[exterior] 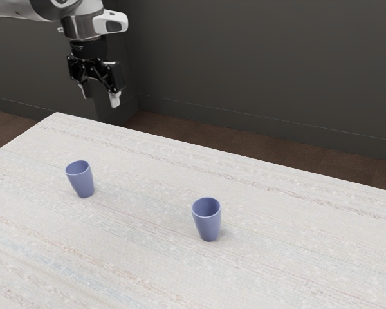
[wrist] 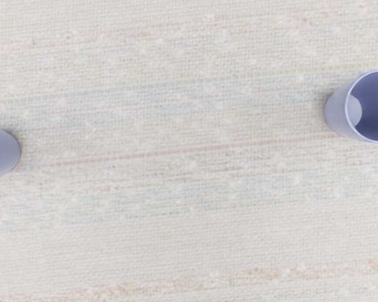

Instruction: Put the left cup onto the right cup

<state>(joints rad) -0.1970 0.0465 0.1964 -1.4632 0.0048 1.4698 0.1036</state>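
Seeing the gripper (exterior: 100, 95) hanging in the air, high up and toward the exterior view's left of the right cup (exterior: 206, 219), touching nothing. Noting its two black fingers (exterior: 114, 87) spreading apart, released, with nothing clasped between them. Finding the left cup (exterior: 80, 178) standing upright on the table (exterior: 296, 257), mouth up, well apart from the right cup, toward the exterior view's left of it and a little farther back. Finding the right cup standing upright as well, mouth up, resting on the same pale, streaked tabletop, nearer the front than its twin. Reading both as one blue-violet colour, each narrowing toward its base and matching the right cup in shape. Looking down through the wrist view, catching one cup (wrist: 364, 106) showing its open mouth and inner wall, and the other (wrist: 0, 153) showing just its rounded side, with bare tabletop lying between the two; not being able to tell which of them is the right cup. Making out a dark wall (exterior: 276, 58) and a brown floor (exterior: 257, 145) behind the right cup, past the table's far edge.
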